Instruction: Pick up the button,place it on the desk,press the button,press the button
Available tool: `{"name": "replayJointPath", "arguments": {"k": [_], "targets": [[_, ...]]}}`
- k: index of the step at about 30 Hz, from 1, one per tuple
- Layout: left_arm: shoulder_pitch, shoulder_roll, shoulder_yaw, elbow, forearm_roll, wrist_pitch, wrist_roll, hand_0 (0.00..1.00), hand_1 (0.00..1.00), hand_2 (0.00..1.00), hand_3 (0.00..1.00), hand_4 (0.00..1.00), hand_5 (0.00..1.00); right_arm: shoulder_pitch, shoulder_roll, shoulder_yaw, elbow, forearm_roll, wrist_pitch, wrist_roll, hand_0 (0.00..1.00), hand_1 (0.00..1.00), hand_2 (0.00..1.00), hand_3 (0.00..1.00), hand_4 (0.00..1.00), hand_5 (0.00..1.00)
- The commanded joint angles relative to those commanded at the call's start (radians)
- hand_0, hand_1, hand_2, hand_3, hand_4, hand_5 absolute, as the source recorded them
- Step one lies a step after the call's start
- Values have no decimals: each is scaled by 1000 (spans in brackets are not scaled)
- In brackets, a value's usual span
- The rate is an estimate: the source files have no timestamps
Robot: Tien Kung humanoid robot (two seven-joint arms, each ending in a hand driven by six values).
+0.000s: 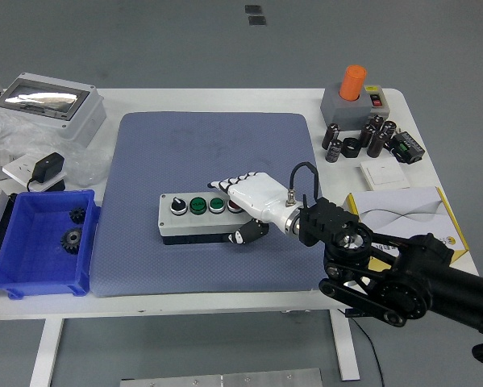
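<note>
Lying long axis nine-to-three on the blue mat [185, 153] near table [225, 97] centre, the button box [194, 216], with the right hand [245, 205] clamping its three o'clock end, fingers over top, thumb on the six o'clock face, and no left hand showing.

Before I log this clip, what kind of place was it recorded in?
Most likely a robotics lab or electronics workbench: a white table on a bare grey floor, a grey control box with push buttons on a blue mat, a blue parts bin holding gears, and loose capacitors.
</note>
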Motion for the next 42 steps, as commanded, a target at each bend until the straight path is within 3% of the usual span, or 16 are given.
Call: {"name": "replayJointPath", "arguments": {"k": [4,8,13,18,21,22,23,28,29,34,35,40,41,42], "targets": [[0,1,4,-4,-6,-3,15,833,816,781,920,997,835,-6,-33,25,58,32,19,-4,827,857,958,998,919,365],[0,2,7,-7,-11,5,18,867,845,808,950,998,864,-30,-92,68,143,116,38,5,843,877,992,998,935,383],[4,1,14,-9,-23,17,21,881,857,818,955,998,890,-76,-174,173,272,234,61,48,849,888,998,998,936,377],[7,0,16,-8,-27,23,16,882,859,819,955,998,872,-95,-244,277,389,228,44,60,850,891,998,998,935,422],[7,-1,16,-8,-27,26,11,882,859,819,955,998,872,-100,-283,338,449,256,66,73,850,891,998,998,935,422],[8,-1,16,-7,-28,26,10,882,859,819,955,998,872,-100,-292,353,459,273,81,74,850,891,998,998,935,422],[8,-1,16,-7,-29,27,9,882,857,818,950,998,858,-99,-301,367,467,294,99,73,820,849,920,998,908,487],[6,0,15,-8,-31,33,6,882,857,818,950,998,858,-62,-316,321,470,373,169,54,820,849,920,998,908,487],[5,0,15,-8,-31,34,4,882,855,816,948,998,886,-53,-314,303,469,378,176,51,658,647,680,898,817,696],[2,1,14,-7,-30,36,-1,882,855,816,948,998,886,3,-285,206,452,360,179,32,658,647,680,898,817,696],[2,1,14,-7,-30,36,-1,880,854,814,945,998,899,15,-278,190,447,348,177,24,350,287,407,831,668,998],[3,2,16,-8,-32,36,1,880,854,814,945,998,899,58,-246,121,419,286,175,-23,350,287,407,831,668,998],[2,2,16,-8,-32,36,1,875,851,810,941,998,924,66,-239,104,408,273,178,-38,193,165,229,762,550,879],[2,2,16,-8,-32,36,1,875,851,810,941,998,924,71,-234,93,400,264,180,-47,193,165,229,762,550,879]]}}
